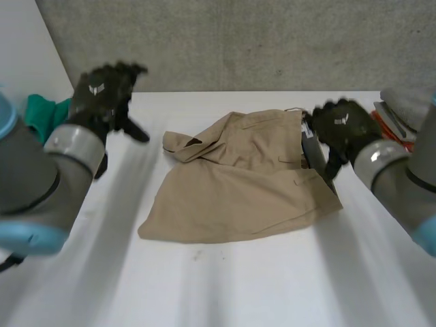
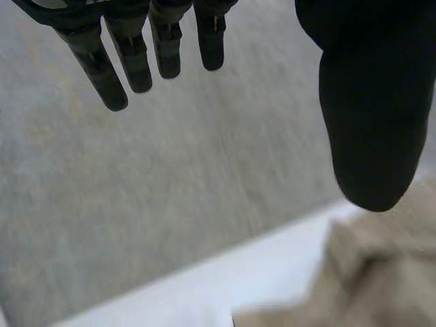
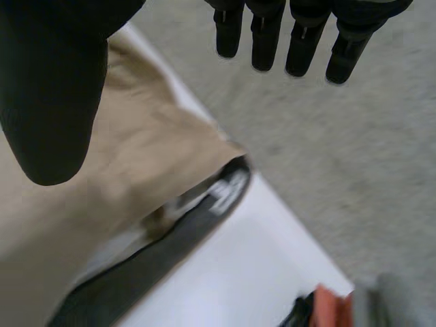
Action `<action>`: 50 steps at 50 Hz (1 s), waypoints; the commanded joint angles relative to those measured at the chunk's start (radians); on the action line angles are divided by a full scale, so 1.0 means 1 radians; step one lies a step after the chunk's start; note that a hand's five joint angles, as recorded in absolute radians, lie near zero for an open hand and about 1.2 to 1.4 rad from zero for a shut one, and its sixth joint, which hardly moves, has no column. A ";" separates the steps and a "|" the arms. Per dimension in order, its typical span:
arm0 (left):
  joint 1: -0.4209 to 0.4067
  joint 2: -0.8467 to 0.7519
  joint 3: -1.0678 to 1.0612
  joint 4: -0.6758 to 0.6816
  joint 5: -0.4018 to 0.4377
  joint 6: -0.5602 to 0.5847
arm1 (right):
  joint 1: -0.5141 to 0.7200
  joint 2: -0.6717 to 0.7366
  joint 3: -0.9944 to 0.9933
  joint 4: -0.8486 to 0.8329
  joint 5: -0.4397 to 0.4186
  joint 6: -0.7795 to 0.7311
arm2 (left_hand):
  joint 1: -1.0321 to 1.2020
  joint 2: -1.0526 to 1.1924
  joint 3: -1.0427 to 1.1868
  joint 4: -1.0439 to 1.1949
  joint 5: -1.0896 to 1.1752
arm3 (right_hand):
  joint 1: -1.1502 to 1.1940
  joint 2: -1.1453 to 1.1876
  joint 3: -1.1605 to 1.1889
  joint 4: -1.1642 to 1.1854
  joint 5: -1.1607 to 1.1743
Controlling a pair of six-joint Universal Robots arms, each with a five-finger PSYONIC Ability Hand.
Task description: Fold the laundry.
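Khaki trousers (image 1: 238, 187) on table (image 1: 225, 286), left robot hand (image 1: 102, 92) spread apart (empty), right robot hand (image 1: 344, 126) likewise, by the waistband (image 3: 177, 245).

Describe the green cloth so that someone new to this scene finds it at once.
On the white table, tan trousers lie rumpled in the middle. Look past them to the far left corner, beside the left hand: a bunched green cloth sits there, partly hidden. It is the only green thing; the pile at the opposite side is grey and orange.
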 commanded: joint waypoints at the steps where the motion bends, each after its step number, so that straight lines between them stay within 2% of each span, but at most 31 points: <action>1: -0.049 0.113 -0.261 -0.081 0.048 0.235 | -0.053 -0.106 0.228 0.045 -0.117 -0.153 | 0.187 0.184 0.185 0.185 0.188 | 0.274 0.277 0.275 0.283 0.276; 4: -0.092 0.106 -0.321 -0.081 0.053 0.293 | -0.057 -0.106 0.290 0.040 -0.148 -0.205 | 0.267 0.263 0.265 0.265 0.267 | 0.280 0.284 0.282 0.289 0.283; 8: -0.101 0.072 -0.360 -0.080 0.057 0.325 | -0.059 -0.094 0.332 0.002 -0.177 -0.231 | 0.273 0.270 0.271 0.271 0.273 | 0.277 0.281 0.279 0.286 0.280; 15: -0.108 -0.074 -0.338 -0.071 0.066 0.330 | -0.067 0.013 0.345 -0.200 -0.181 -0.236 | 0.223 0.220 0.221 0.221 0.223 | 0.192 0.195 0.194 0.201 0.195; 21: -0.106 -0.167 -0.278 -0.069 0.077 0.335 | -0.065 0.095 0.330 -0.288 -0.183 -0.239 | 0.232 0.228 0.230 0.230 0.232 | 0.209 0.213 0.211 0.219 0.212; 25: -0.103 -0.224 -0.237 -0.067 0.077 0.353 | -0.065 0.147 0.309 -0.325 -0.177 -0.251 | 0.235 0.231 0.233 0.233 0.235 | 0.245 0.248 0.246 0.254 0.247; 27: -0.103 -0.253 -0.214 -0.064 0.074 0.375 | -0.064 0.167 0.298 -0.339 -0.175 -0.268 | 0.276 0.272 0.274 0.274 0.276 | 0.411 0.415 0.413 0.420 0.414; 29: -0.103 -0.266 -0.202 -0.051 0.073 0.390 | -0.065 0.184 0.286 -0.357 -0.180 -0.282 | 0.396 0.392 0.393 0.393 0.396 | 0.593 0.597 0.595 0.602 0.596; 30: -0.102 -0.273 -0.191 -0.029 0.071 0.398 | -0.065 0.188 0.283 -0.365 -0.178 -0.287 | 0.524 0.521 0.522 0.522 0.525 | 0.609 0.612 0.610 0.618 0.611; 32: -0.101 -0.281 -0.185 0.000 0.069 0.402 | -0.064 0.207 0.273 -0.376 -0.172 -0.293 | 0.604 0.601 0.602 0.602 0.605 | 0.647 0.650 0.648 0.656 0.649; 33: -0.101 -0.289 -0.182 0.034 0.065 0.404 | -0.062 0.224 0.263 -0.379 -0.168 -0.302 | 0.759 0.755 0.757 0.757 0.759 | 0.816 0.819 0.817 0.825 0.818; 36: -0.100 -0.293 -0.177 0.077 0.060 0.402 | -0.059 0.228 0.250 -0.380 -0.166 -0.306 | 1.103 1.099 1.101 1.101 1.103 | 1.123 1.127 1.125 1.133 1.126; 40: -0.106 -0.277 -0.179 0.111 0.045 0.404 | -0.062 0.216 0.230 -0.371 -0.145 -0.294 | 1.147 1.144 1.145 1.145 1.148 | 1.124 1.128 1.126 1.134 1.127; 43: -0.111 -0.186 -0.179 0.111 0.011 0.402 | -0.064 0.173 0.230 -0.366 -0.125 -0.294 | 1.147 1.144 1.145 1.145 1.148 | 1.124 1.128 1.126 1.134 1.127; 48: -0.118 0.016 -0.162 0.103 -0.016 0.387 | -0.059 -0.076 0.206 -0.261 -0.093 -0.270 | 1.147 1.144 1.145 1.145 1.148 | 1.124 1.128 1.126 1.134 1.127; 50: -0.118 0.078 -0.148 0.098 -0.016 0.382 | -0.059 -0.137 0.175 -0.209 -0.079 -0.256 | 1.147 1.144 1.145 1.145 1.148 | 1.124 1.128 1.126 1.134 1.127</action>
